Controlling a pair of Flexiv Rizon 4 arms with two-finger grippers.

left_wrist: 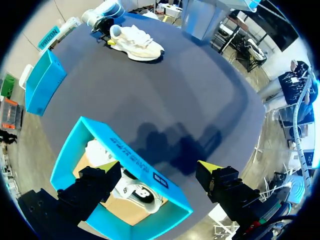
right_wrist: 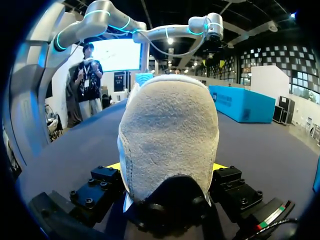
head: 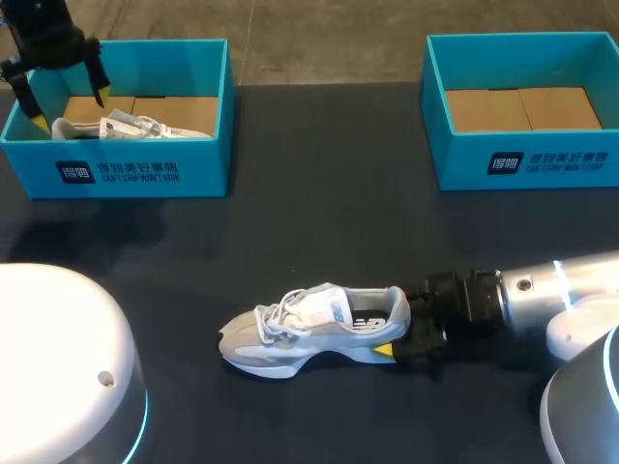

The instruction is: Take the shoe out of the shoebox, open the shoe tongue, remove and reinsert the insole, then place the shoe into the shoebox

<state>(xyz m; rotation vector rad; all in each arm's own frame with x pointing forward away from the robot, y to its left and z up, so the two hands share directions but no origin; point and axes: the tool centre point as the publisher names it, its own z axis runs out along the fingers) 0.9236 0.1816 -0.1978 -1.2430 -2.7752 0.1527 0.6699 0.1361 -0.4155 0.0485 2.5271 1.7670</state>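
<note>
A grey-and-white shoe (head: 309, 324) lies on its sole mid-table, toe to the left. My right gripper (head: 401, 333) is shut on its heel. In the right wrist view the heel (right_wrist: 170, 130) sits between the two fingers of the right gripper (right_wrist: 165, 167), touching both. A second white shoe (head: 131, 127) lies inside the left blue shoebox (head: 145, 174). Above that box hangs my left gripper (head: 68, 108), open and holding nothing. In the left wrist view the left gripper (left_wrist: 160, 167) straddles the box's printed wall (left_wrist: 135, 165), with the boxed shoe (left_wrist: 135, 192) below one finger.
Another blue shoebox (head: 542, 159) stands at the back right with only its cardboard floor showing. Dark tabletop (head: 319, 222) stretches between the boxes and the shoe. My arms' white bases (head: 58, 367) sit at the near corners.
</note>
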